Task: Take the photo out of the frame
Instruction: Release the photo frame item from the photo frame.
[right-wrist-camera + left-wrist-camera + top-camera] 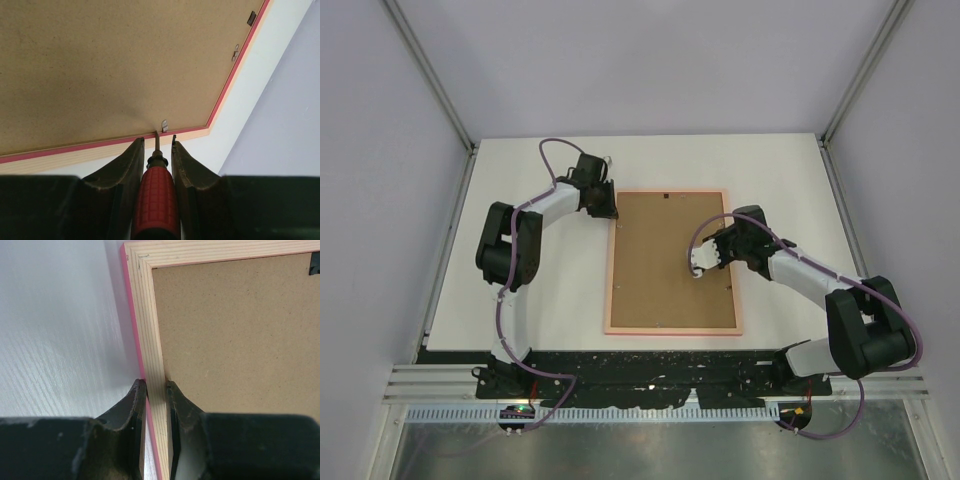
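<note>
Only the right wrist view reveals the red-handled screwdriver clamped in the right hand, its tip at a metal tab on the frame. Overhead, the frame lies face down on the bench, backing board up; the left hand pinches its left rail.

We see bright, soft light from above in every view. The white table has a pale shine near the left gripper. A soft dark shadow lies on the brown board. The close fingers look dark and a little blurry.
</note>
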